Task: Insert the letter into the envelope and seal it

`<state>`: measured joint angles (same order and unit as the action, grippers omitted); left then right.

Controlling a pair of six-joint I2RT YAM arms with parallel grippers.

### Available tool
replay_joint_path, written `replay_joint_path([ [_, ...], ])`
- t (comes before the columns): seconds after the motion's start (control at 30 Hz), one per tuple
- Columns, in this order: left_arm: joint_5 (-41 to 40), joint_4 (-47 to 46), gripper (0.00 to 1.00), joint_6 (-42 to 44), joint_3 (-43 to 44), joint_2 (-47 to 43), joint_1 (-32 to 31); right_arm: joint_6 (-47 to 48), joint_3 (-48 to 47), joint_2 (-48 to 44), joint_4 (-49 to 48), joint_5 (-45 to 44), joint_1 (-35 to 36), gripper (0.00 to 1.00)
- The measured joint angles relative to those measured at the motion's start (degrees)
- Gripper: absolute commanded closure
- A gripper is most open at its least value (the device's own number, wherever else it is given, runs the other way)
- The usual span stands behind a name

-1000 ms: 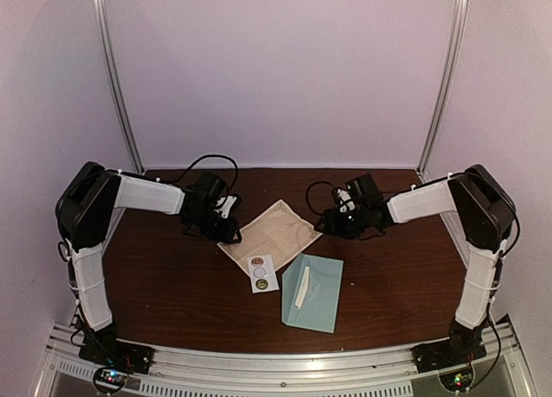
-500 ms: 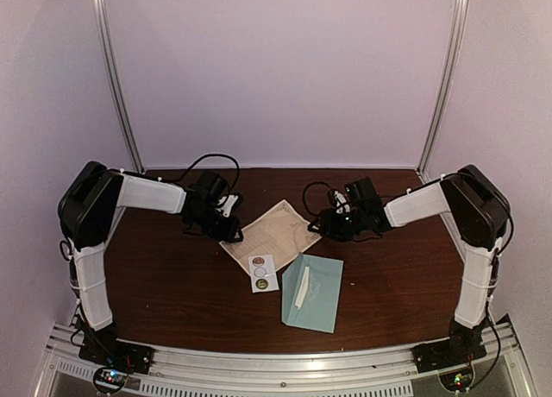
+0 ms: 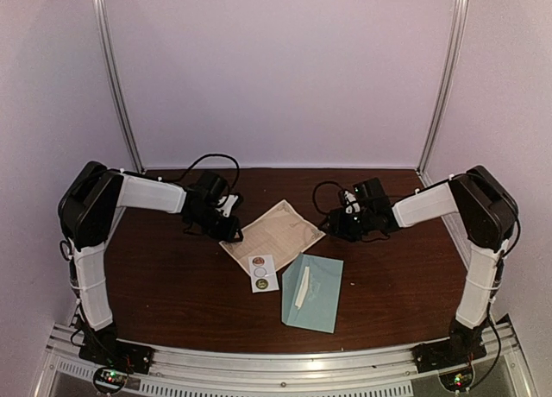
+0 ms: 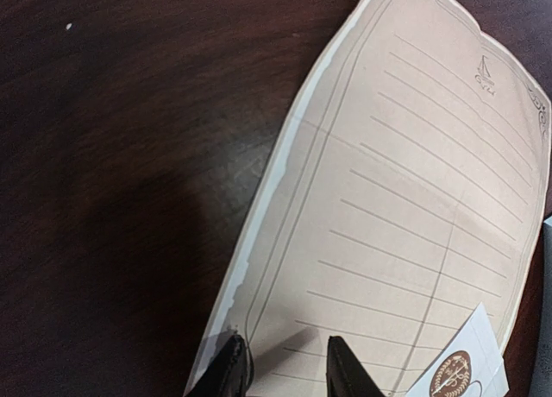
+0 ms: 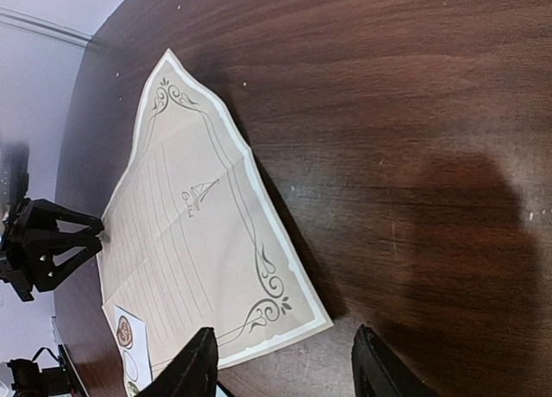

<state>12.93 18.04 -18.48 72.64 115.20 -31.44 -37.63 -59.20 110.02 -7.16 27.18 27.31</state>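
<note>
Only the fingertips of the left tool (image 4: 289,373) are caught at the bottom edge of its wrist view, and whether the letter (image 4: 405,198) is being touched cannot be told. The letter is cropped there at bottom and right, and the sticker strip (image 4: 461,364) is cut off too. The right tool (image 5: 289,364) is likewise shown by its tips alone. From above, the sticker prints are too small to be read, and the white piece (image 3: 302,286) on the envelope (image 3: 321,300) cannot be identified.

Place: robot test booth, lab-like.
Walls: plain white panels (image 3: 276,78) behind and beside table (image 3: 164,276).
Frame: metal posts (image 3: 118,86) at table's back corners.
Mount: aluminium rail (image 3: 285,362) along table's near edge, two arms (image 3: 147,192) bolted on.
</note>
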Motion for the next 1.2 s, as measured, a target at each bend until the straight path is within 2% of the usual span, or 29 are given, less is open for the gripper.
replay_joint_path([
  [0.67, 0.0, 0.0, 0.68, 0.0, 0.0, 0.0, 0.0, -2.1, 0.3, 2.1, -3.0, 2.3, -0.7, 0.49],
  [1.2, 0.2, 0.0, 0.68, 0.0, 0.0, 0.0, 0.0, -7.3, -0.4, 5.3, -9.8, 5.8, 0.6, 0.53],
])
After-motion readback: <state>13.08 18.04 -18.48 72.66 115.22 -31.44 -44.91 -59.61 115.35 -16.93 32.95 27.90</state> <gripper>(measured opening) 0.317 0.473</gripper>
